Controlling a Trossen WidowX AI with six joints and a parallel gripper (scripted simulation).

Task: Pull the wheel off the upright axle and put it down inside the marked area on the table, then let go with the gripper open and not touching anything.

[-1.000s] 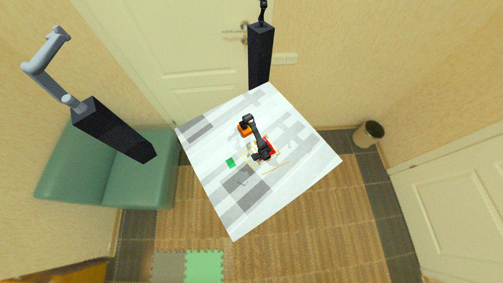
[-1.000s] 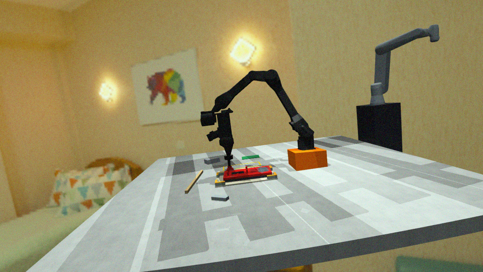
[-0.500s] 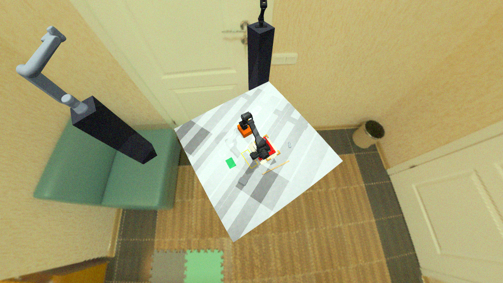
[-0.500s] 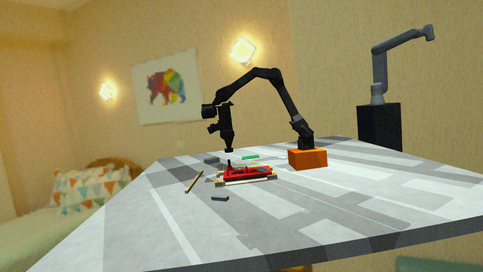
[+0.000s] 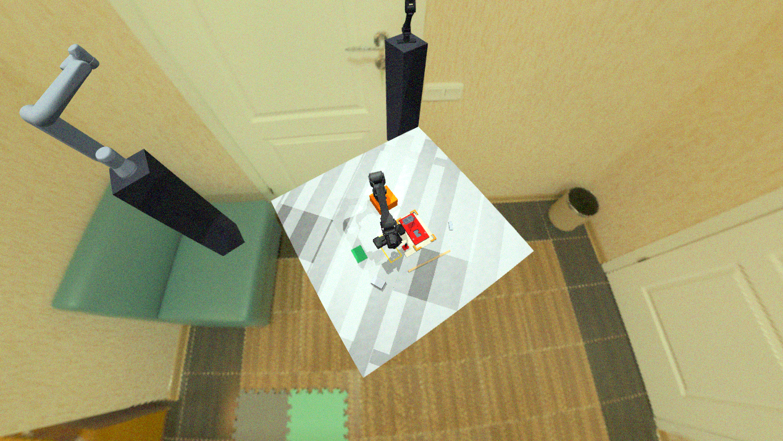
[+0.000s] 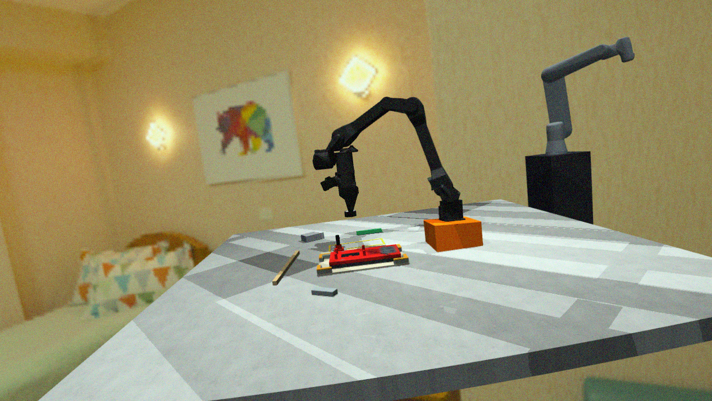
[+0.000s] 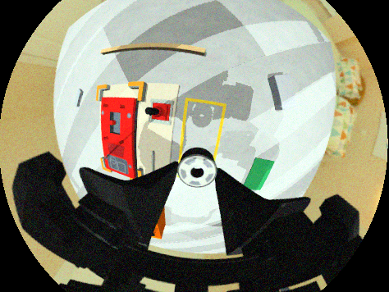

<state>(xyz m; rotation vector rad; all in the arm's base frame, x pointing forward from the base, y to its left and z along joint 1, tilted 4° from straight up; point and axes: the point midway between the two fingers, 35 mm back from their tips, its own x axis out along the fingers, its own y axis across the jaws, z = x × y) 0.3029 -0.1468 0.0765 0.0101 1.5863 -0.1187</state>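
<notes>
My gripper [image 6: 350,211] [image 7: 197,168] is shut on the wheel [image 6: 350,214] [image 7: 197,181], black with a pale grey hub, and holds it clear above the table. The upright axle [image 6: 337,240] [image 7: 152,111], a black peg on a red base, stands bare; the wheel is off it and higher. The marked area [image 5: 396,258] [image 6: 363,241] [image 7: 221,123] is a yellow outline on the table beside the axle's board. In the wrist view the wheel overlaps the near end of the outline. In the top view the arm hides the fingertips and wheel.
A red panel [image 5: 418,227] [image 6: 358,259] [image 7: 108,131] lies beside the axle. A green block [image 5: 359,254] [image 6: 369,231] [image 7: 260,173] lies beside the outline. A wooden stick [image 5: 428,261] [image 6: 286,268] [image 7: 153,47], two grey blocks and an orange box [image 6: 453,236] are around.
</notes>
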